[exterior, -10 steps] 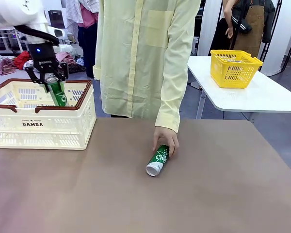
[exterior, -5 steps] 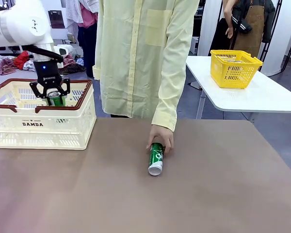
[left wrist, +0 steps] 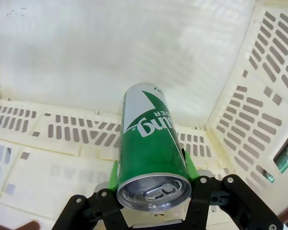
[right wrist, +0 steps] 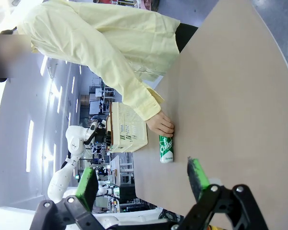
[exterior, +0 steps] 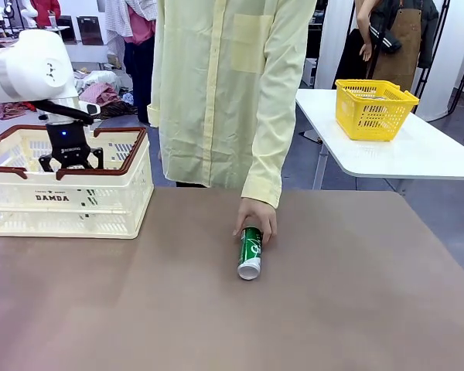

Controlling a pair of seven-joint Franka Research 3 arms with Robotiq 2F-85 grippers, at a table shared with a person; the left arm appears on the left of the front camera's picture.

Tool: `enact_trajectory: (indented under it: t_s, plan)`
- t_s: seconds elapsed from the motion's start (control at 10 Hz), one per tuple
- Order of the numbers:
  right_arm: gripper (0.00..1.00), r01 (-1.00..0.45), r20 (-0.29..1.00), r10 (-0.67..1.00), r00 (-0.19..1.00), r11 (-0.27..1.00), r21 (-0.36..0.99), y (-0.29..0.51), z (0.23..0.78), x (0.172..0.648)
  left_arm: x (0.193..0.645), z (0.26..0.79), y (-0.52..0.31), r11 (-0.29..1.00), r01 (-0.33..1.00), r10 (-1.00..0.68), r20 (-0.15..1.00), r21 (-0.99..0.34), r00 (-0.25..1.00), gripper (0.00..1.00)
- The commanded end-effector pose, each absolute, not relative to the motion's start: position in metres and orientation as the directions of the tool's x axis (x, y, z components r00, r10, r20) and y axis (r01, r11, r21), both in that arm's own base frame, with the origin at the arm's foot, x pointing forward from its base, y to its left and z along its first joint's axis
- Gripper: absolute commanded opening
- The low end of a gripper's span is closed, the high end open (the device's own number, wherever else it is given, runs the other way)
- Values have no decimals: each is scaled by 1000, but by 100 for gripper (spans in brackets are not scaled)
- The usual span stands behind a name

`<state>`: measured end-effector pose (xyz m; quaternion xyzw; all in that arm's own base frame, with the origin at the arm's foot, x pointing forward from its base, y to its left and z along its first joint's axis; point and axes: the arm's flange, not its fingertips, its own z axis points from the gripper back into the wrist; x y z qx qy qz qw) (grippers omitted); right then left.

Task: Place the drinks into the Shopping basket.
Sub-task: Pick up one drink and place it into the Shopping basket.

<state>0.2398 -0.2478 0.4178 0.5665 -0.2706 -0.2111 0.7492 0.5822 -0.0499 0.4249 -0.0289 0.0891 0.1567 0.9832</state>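
Our left gripper [left wrist: 152, 168] clamps its pads [left wrist: 190, 165], part-closed, on the green can [left wrist: 148, 134], and over the last second we have lowered it from rim height deep inside the Shopping basket [exterior: 85, 202]. We judge release is due. Outside the basket, a second green can [exterior: 250, 252] lies on the table [exterior: 332, 309] under the person's hand [exterior: 257, 215]; our right gripper [right wrist: 143, 184] gapes empty.

cream-white slotted shopping basket [exterior: 69, 202] at far left, dark brown rim. green, white-marked, silver-topped can [left wrist: 151, 139] inside it, second green can [exterior: 250, 252] mid-table. pale yellow shirt [exterior: 224, 85], bright yellow mesh basket [exterior: 371, 116] far right.
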Motion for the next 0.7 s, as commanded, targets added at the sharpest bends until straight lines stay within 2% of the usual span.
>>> enact_trajectory:
  t_s: [0.0, 0.2, 0.3, 0.4, 0.5, 0.6]
  plan:
    - [100, -6, 175, -623, 762, 263, 965, -249, 420, 240, 573, 434, -51, 939, -339, 328, -161, -49, 931, 0]
    - [100, -6, 175, -623, 762, 263, 965, -249, 420, 240, 574, 434, -52, 945, -322, 307, -182, -61, 934, 0]
    - [100, -6, 175, -623, 762, 263, 965, -249, 420, 240, 574, 435, -50, 944, -323, 304, -197, -69, 932, 34]
    - [100, -6, 175, -623, 762, 263, 965, -249, 420, 240, 573, 435, -51, 947, -312, 292, -203, -76, 935, 93]
    - [100, -6, 175, -623, 762, 263, 965, -249, 420, 240, 573, 435, -51, 947, -313, 292, -203, -76, 935, 100]
    - [100, -6, 175, -623, 762, 263, 965, -249, 420, 240, 573, 436, -50, 947, -309, 287, -202, -85, 936, 100]
